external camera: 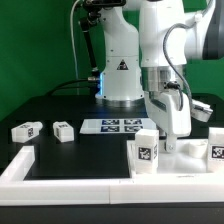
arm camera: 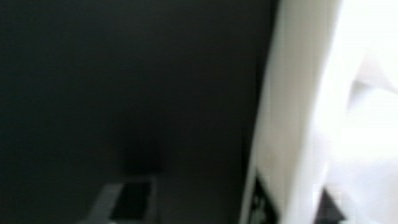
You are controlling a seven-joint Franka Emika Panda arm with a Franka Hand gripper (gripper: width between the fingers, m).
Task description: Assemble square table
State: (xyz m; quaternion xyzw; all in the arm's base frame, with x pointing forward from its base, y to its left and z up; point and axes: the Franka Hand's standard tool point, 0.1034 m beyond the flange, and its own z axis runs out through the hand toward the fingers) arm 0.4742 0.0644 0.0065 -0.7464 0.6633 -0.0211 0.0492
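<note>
The tabletop (external camera: 183,161) sits at the exterior view's right, with two legs (external camera: 146,150) standing upright at its corners, as far as I can see. The gripper (external camera: 171,140) hangs right down between them, and honestly I can't tell whether it's gripping anything. The two spare legs (external camera: 25,130) lie well apart from the tabletop, past the marker board (external camera: 122,125).

My worry is that a sideways nudge would tip a leg or shove the slab.

There's no readable writing, just tag patterns and a warning triangle (external camera: 120,66).

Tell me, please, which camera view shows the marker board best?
The exterior view: the marker board lies flat before the arm's base, its black tags visible. The wrist view shows nothing of it, only dark surface and a blurred white edge.
</note>
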